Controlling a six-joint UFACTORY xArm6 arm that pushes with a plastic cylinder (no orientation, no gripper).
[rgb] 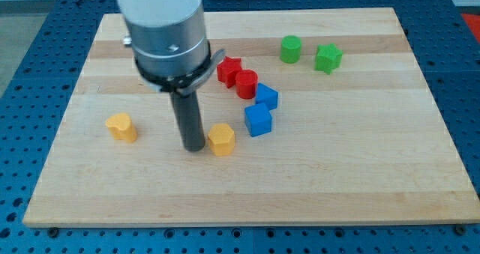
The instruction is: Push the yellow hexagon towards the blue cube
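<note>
The yellow hexagon [221,138] lies near the middle of the wooden board [352,179]. My tip [195,146] stands on the board right beside the hexagon's left side, touching or almost touching it. The blue cube [258,121] lies just to the hexagon's upper right, a small gap apart. A second blue block [266,97] sits above the cube, nearly touching it.
A red star-like block [229,70] and a red cylinder [247,83] lie above the blue blocks. A green cylinder [291,49] and a green star-like block [328,58] sit at the top right. A yellow heart-like block [121,126] lies at the left.
</note>
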